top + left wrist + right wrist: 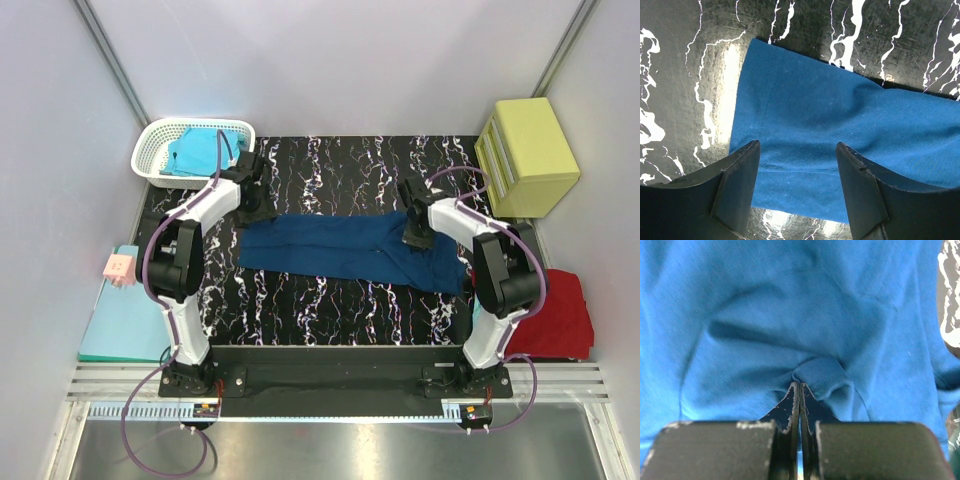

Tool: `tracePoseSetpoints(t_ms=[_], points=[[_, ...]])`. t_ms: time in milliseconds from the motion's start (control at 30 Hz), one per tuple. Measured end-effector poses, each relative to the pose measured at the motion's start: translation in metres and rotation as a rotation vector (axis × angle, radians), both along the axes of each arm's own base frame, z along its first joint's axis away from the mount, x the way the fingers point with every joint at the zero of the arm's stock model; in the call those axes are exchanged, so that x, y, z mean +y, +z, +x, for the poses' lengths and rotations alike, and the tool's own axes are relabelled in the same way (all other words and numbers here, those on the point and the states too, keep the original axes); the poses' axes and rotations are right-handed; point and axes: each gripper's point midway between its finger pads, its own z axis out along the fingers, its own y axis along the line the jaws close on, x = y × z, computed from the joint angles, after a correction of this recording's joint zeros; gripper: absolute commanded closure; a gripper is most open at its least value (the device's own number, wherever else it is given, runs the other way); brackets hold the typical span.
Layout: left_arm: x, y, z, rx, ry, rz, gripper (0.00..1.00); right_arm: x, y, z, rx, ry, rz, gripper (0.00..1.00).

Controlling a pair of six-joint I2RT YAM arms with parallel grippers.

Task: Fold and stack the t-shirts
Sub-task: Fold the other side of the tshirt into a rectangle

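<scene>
Navy t-shirt is pinched at a fold by closed R gripper; L gripper is held wide above its other end.

the right arm partly hides the red t-shirt.

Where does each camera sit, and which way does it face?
Top external: above and behind the bases, looking down at the table; both arms show, left gripper and right gripper at the navy t-shirt.
Left wrist: on the left arm, facing down at the shirt's end; open fingers show.
Right wrist: on the right arm, close over fabric; shut fingers pinch a fold.
Shared: all see the shirt.
</scene>
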Motion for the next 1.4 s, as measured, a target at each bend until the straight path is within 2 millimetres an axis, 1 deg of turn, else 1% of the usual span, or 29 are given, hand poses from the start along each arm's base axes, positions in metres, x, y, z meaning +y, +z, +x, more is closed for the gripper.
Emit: tracePoseSetpoints(t_ms=[67, 100, 200, 267, 367, 433, 600, 667, 800, 833, 867, 900, 933, 967, 1033, 1067, 1100, 1167, 1200, 1233, 1267, 1300, 1367, 1400], points=[[-0.001, 0.000, 0.000, 0.000, -0.003, 0.000, 0.35, 0.001, 0.006, -0.005, -0.010, 0.005, -0.001, 1.00], [-0.002, 0.000, -0.001, 0.001, -0.005, -0.001, 0.35, 0.003, 0.012, -0.008, -0.023, 0.011, -0.001, 1.00], [-0.007, 0.000, -0.002, 0.002, -0.017, -0.003, 0.35, 0.017, 0.039, -0.014, -0.088, 0.047, 0.013, 1.00], [-0.010, -0.001, -0.003, 0.005, -0.025, -0.005, 0.35, 0.025, 0.053, -0.018, -0.126, 0.063, 0.031, 1.00], [-0.014, -0.003, -0.004, 0.011, -0.034, -0.007, 0.36, 0.031, 0.062, -0.031, -0.147, 0.077, 0.046, 1.00], [-0.017, -0.004, -0.006, 0.015, -0.041, -0.010, 0.36, 0.030, 0.059, -0.043, -0.132, 0.078, 0.044, 1.00], [-0.022, -0.005, -0.007, 0.017, -0.054, -0.014, 0.36, 0.027, 0.037, -0.077, -0.055, 0.079, 0.031, 1.00], [-0.024, -0.006, -0.008, 0.019, -0.058, -0.015, 0.36, 0.028, 0.032, -0.089, -0.033, 0.080, 0.032, 1.00], [-0.026, -0.009, -0.009, 0.028, -0.063, -0.013, 0.37, 0.038, 0.025, -0.108, -0.002, 0.106, 0.062, 1.00], [-0.026, -0.011, -0.009, 0.031, -0.065, -0.012, 0.37, 0.041, 0.024, -0.110, 0.004, 0.115, 0.069, 0.98], [-0.027, -0.012, -0.010, 0.033, -0.066, -0.012, 0.37, 0.043, 0.024, -0.113, 0.009, 0.122, 0.070, 0.83], [-0.027, -0.012, -0.010, 0.035, -0.067, -0.011, 0.37, 0.045, 0.024, -0.113, 0.010, 0.126, 0.071, 0.77], [-0.027, -0.013, -0.010, 0.036, -0.068, -0.011, 0.37, 0.045, 0.025, -0.113, 0.004, 0.120, 0.070, 0.71], [-0.028, -0.013, -0.010, 0.036, -0.069, -0.011, 0.37, 0.043, 0.027, -0.112, -0.001, 0.119, 0.058, 0.62], [-0.028, -0.013, -0.011, 0.036, -0.070, -0.010, 0.37, 0.040, 0.037, -0.103, -0.028, 0.112, 0.038, 0.59], [-0.028, -0.013, -0.011, 0.037, -0.070, -0.010, 0.37, 0.040, 0.046, -0.095, -0.048, 0.111, 0.035, 0.57], [-0.028, -0.013, -0.011, 0.039, -0.071, -0.010, 0.37, 0.039, 0.059, -0.082, -0.082, 0.101, 0.042, 0.57], [-0.028, -0.014, -0.012, 0.040, -0.071, -0.009, 0.37, 0.033, 0.083, -0.052, -0.148, 0.065, 0.056, 0.58], [-0.028, -0.015, -0.012, 0.042, -0.071, -0.009, 0.37, 0.029, 0.091, -0.040, -0.172, 0.048, 0.060, 0.60], [-0.028, -0.015, -0.013, 0.042, -0.071, -0.008, 0.38, 0.021, 0.099, -0.023, -0.199, 0.020, 0.062, 0.62], [-0.028, -0.015, -0.013, 0.044, -0.072, -0.008, 0.38, 0.013, 0.103, -0.010, -0.214, 0.000, 0.058, 0.66], [-0.028, -0.015, -0.013, 0.045, -0.072, -0.008, 0.38, 0.005, 0.103, 0.001, -0.221, -0.019, 0.052, 0.72], [-0.028, -0.017, -0.013, 0.048, -0.074, -0.007, 0.39, -0.008, 0.094, 0.015, -0.197, -0.046, 0.033, 0.78], [-0.028, -0.018, -0.014, 0.051, -0.076, -0.006, 0.40, -0.010, 0.087, 0.019, -0.180, -0.052, 0.027, 0.80]])
